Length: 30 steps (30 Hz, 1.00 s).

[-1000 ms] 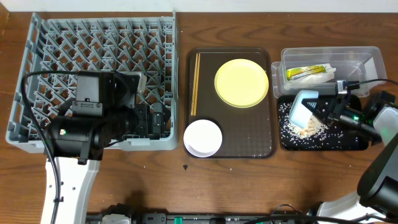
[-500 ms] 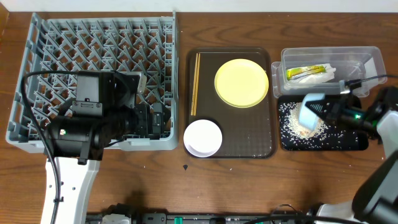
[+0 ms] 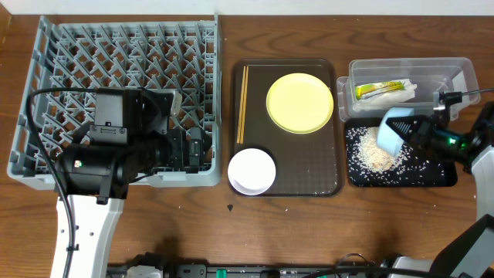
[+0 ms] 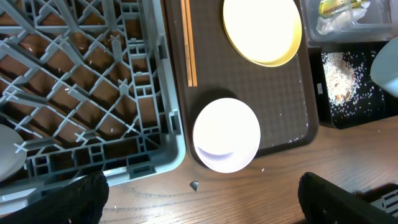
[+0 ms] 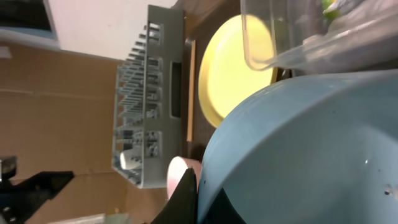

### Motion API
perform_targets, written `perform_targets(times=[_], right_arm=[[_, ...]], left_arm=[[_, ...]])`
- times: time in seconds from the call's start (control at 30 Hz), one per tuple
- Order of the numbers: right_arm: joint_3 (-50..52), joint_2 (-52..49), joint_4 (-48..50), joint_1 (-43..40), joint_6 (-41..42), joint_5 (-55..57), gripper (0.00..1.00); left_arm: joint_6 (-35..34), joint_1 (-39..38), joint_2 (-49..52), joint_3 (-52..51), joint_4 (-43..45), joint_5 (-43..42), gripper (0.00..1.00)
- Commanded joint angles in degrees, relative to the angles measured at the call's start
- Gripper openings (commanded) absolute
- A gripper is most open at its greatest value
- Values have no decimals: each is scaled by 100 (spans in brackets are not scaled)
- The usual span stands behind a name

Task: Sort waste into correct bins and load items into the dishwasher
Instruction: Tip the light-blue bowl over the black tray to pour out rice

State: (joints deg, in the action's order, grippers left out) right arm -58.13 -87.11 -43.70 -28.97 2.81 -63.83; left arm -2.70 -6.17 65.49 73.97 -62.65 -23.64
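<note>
The brown wooden tabletop point(image 3: 170, 232) carries everything. The right jaws are closed on the blue bowl point(image 3: 394, 130), which is tipped on its side above the black tray point(image 3: 440, 176), with rice point(image 3: 361, 161) lying just below them. The left jaws gape wide, holding nothing, over the near corner of the rack point(image 3: 116, 54). Ahead of them, the white bowl point(image 3: 252, 171), plate point(image 3: 299, 103) and chopsticks point(image 3: 242, 104) lie on the brown tray point(image 3: 309, 166).

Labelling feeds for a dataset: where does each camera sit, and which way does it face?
Overhead: above the table, looking down; left hand at the dish rack, right hand gripping the light blue bowl.
Left wrist: over the rack's corner, facing down; dark fingers at bottom.
Right wrist: low, facing sideways past the bowl; fingertip below.
Shared: yellow plate.
</note>
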Motion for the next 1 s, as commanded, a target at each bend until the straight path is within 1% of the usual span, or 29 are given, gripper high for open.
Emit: perform_targets(times=[0.0,0.03,0.07,0.13,0.17,0.2,0.23,0.27,0.3,0.33,0.37,0.4,0.43,0.47,0.5,0.53,0.57,0.6,0.63,0.67,0.7,0.73,0.77,0.8,0.83,0.87,0.9,0.93,0.97], right_arm=[[-24,-90,66,57,-553,-623,1],[-24,-98,85,55,-68,-144,1],[-24,-109,-7,55,149,-380,1],[-24,-109,-74,90,-654,-1456,1],[-24,-109,74,122,-728,-1139,1],[-24,-118,83,164,660,435,1],[-24,-118,-39,175,597,157,1],[-24,-116,-61,201,173,-411,1],[-24,-116,-9,262,-675,-1075,1],[-24,-116,107,295,-748,-811,1],[-24,-129,315,339,363,654,1],[-24,-131,251,343,1043,887,1],[-24,-129,269,345,706,98,1],[-26,-129,485,407,-334,-1198,1],[-26,-129,590,426,-170,-828,1],[-24,-131,643,442,595,199,1],[-24,-131,566,439,903,280,1],[-24,-129,560,442,544,-254,1],[-24,-129,573,474,-466,-1108,1],[-24,-129,588,472,-173,-452,1],[-24,-131,568,470,334,129,1],[-24,-131,483,461,485,-127,1],[-24,-129,472,476,-363,-1303,1],[-24,-129,472,485,-765,-1757,1],[-24,-129,535,494,-957,-1279,1],[-24,-129,535,487,87,-203,1],[-24,-129,481,492,-146,-610,1],[-24,-129,411,509,-857,-1375,1],[-24,-129,350,522,-1327,-1849,1]], left_arm=[[98,-17,11,96,-11,33,98],[98,-17,11,96,-11,33,98],[96,-17,11,96,-11,33,98],[96,-17,9,96,-11,33,98],[96,-17,11,96,-11,31,98],[98,-17,11,94,-11,33,98],[98,-17,11,94,-11,33,98],[96,-17,9,94,-11,33,98],[98,-17,11,94,-11,33,98],[98,-17,11,94,-11,33,98],[98,-17,11,94,-11,33,98],[96,-17,11,94,-11,33,98],[98,-17,11,94,-11,33,98],[96,-17,9,94,-11,33,98],[98,-17,9,94,-11,33,98],[98,-17,9,94,-11,33,98],[98,-17,11,94,-11,33,98],[98,-17,11,94,-11,33,98],[98,-17,9,94,-11,31,98],[98,-17,11,94,-11,33,98],[98,-17,11,94,-11,33,98],[98,-17,11,94,-11,33,98],[98,-17,11,94,-11,33,98],[98,-17,11,94,-11,33,98],[98,-17,11,94,-11,33,98],[96,-17,11,94,-11,33,98],[98,-17,11,94,-11,33,98],[98,-17,11,94,-11,33,98],[98,-17,9,94,-11,33,98]])
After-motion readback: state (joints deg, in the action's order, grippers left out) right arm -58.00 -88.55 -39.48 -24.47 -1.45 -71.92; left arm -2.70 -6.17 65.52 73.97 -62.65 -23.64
